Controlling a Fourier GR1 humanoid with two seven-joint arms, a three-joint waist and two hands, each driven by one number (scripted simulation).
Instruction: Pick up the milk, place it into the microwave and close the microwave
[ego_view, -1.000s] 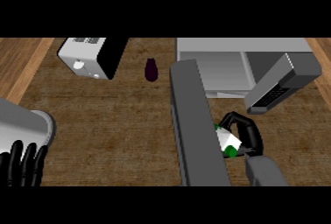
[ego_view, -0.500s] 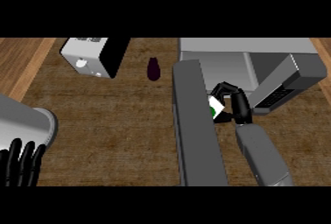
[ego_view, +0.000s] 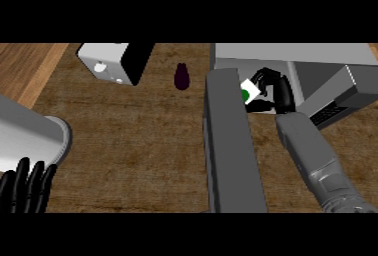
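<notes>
The right hand (ego_view: 272, 92) is curled round the milk (ego_view: 249, 91), holding it at the mouth of the open microwave (ego_view: 295, 55). Best to carry it well inside, clear of the open door (ego_view: 232, 145), set it upright, then let go. The left hand (ego_view: 26, 186) rests with straight fingers at the lower left.

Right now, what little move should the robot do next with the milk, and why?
Probably move the milk further forward, into the microwave. The right robot hand is curled round it, already at the open microwave. The door is not yet closed.
</notes>
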